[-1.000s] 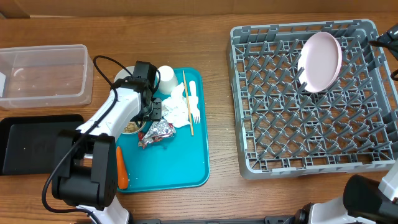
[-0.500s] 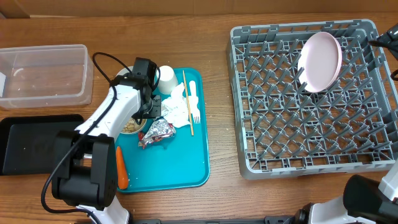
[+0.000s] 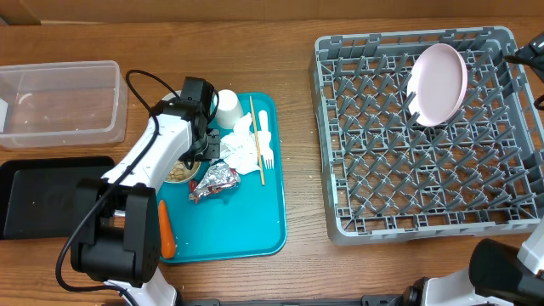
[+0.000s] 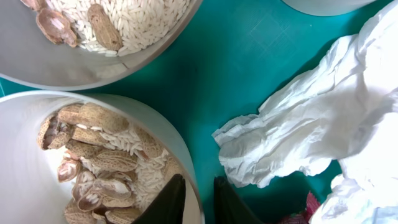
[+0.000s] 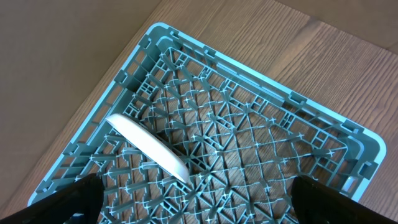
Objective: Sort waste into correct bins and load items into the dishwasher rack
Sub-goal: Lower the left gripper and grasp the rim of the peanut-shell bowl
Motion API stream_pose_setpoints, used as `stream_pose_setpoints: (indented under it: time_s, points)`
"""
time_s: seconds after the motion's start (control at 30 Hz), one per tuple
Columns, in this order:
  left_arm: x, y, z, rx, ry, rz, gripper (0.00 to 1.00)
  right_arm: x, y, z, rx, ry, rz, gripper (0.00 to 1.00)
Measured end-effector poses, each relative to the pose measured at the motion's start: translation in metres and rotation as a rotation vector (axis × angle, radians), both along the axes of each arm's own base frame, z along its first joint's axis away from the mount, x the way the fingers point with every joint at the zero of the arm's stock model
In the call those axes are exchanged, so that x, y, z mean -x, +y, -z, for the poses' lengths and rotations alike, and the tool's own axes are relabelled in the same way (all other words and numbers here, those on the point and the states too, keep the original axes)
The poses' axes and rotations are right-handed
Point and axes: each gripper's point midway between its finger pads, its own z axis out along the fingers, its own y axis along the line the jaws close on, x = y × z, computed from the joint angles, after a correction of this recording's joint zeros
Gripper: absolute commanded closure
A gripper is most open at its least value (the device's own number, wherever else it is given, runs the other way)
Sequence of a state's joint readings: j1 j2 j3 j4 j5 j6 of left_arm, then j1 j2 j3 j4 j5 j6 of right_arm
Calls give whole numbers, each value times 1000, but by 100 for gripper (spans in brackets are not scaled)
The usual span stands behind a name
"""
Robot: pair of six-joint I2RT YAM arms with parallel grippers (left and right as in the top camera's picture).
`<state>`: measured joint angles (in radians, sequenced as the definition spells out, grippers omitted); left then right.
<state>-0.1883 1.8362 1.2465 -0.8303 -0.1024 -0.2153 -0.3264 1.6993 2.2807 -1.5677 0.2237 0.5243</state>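
Note:
In the left wrist view my left gripper (image 4: 198,186) is part open around the rim of a small white bowl (image 4: 18,143), one finger inside and one outside. That bowl holds pale nuts (image 4: 93,168) and white crumbs. A second bowl (image 4: 37,62) with the same scraps lies just above it. The crumpled napkin (image 4: 323,124) lies to the right on the teal tray (image 3: 238,221). The overhead view shows the left gripper (image 3: 202,153) beside the foil wrapper (image 3: 212,181), wooden stick (image 3: 256,140), fork (image 3: 265,136), cup (image 3: 227,108) and carrot (image 3: 167,229). My right gripper (image 5: 199,196) hangs open over the dishwasher rack (image 3: 327,127), where the plate (image 3: 439,83) stands on edge.
A clear plastic tub (image 3: 115,93) stands at the far left, with a shallow black tray (image 3: 34,195) in front of it. The left arm covers part of the teal tray's left side. The rack fills the right half of the table.
The left jaws have narrowed from half open to a small gap around the bowl's rim. The arm has barely shifted. The right gripper and the plate have not moved.

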Motion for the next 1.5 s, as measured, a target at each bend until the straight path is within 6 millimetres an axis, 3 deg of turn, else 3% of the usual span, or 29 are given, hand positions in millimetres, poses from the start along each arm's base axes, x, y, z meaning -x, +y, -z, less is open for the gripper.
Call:
stream_pose_setpoints:
  time_s: [0.33, 0.5, 0.67, 0.93, 1.5]
  points:
    - [2, 0, 0, 3, 6, -25, 78, 0, 0, 0, 1, 0, 0, 0]
    - [2, 0, 0, 6, 5, -44, 80, 0, 0, 0, 0, 0, 0, 0]
    - [2, 0, 0, 6, 5, -47, 75, 0, 0, 0, 0, 0, 0, 0]
    - [2, 0, 0, 9, 3, -62, 78, 0, 0, 0, 0, 0, 0, 0]
    - [0, 0, 2, 12, -7, -66, 73, 0, 0, 0, 1, 0, 0, 0]
